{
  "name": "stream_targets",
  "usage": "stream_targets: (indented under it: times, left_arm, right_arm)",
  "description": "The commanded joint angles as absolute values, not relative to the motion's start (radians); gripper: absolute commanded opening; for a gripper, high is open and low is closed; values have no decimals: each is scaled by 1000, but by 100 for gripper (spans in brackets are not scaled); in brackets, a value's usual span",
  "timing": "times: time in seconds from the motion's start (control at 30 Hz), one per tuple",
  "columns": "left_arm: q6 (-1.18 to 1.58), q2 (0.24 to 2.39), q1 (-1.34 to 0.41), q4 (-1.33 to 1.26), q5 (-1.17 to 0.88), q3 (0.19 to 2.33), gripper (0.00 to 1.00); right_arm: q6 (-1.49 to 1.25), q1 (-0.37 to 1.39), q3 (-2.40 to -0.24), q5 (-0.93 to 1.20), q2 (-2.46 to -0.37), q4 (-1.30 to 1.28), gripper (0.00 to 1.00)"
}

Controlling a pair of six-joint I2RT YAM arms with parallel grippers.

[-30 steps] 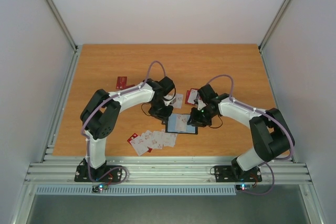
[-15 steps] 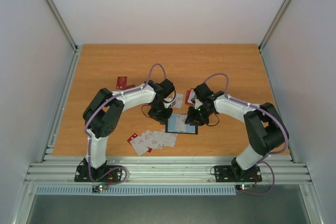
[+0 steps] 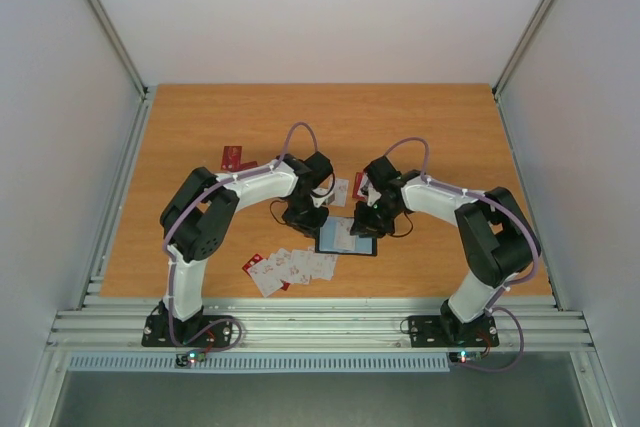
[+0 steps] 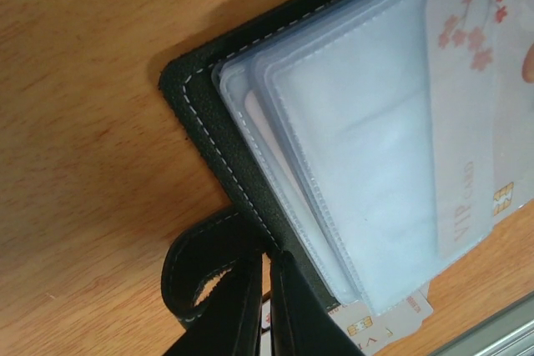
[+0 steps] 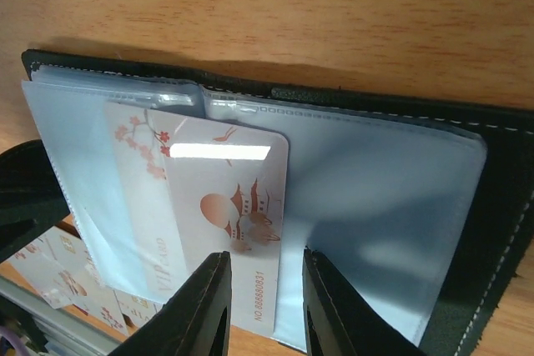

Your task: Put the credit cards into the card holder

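The card holder (image 3: pixel 338 242) lies open on the wood between my two arms, black outside (image 4: pixel 200 122) with pale clear sleeves (image 5: pixel 392 206). A white credit card with a pagoda picture (image 5: pixel 242 206) lies on the sleeves, and its left part looks tucked under one. My right gripper (image 5: pixel 265 260) (image 3: pixel 366 219) is open. One finger is over that card and the other over the bare sleeve. My left gripper (image 4: pixel 269 260) (image 3: pixel 308 215) is shut, its tips at the holder's black edge beside a strap loop (image 4: pixel 192 281). Another white card (image 4: pixel 392 323) pokes out beneath the holder.
Several loose credit cards (image 3: pixel 292 267) are fanned out near the front edge, left of the holder. A red card (image 3: pixel 231 157) lies further back on the left. A white card (image 3: pixel 340 190) sits behind the holder between the arms. Grey walls close the sides.
My right arm has folded in, and its gripper has slid a little left over the holder. The left arm has hardly moved and stays shut.
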State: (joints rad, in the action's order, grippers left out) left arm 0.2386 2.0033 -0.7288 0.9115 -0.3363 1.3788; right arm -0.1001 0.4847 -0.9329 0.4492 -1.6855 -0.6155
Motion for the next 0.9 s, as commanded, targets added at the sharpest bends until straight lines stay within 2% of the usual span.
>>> stream_targets:
  times: [0.0,0.87]
  left_arm:
    - [227,2028,-727,898,-344,1388,7]
    - [254,2046,-728,875,-353,1374,7]
  right_arm:
    - [-99,497,-952,445,-1701,-617,26]
    - [-100,561,-1038,507,-1756,-595,25]
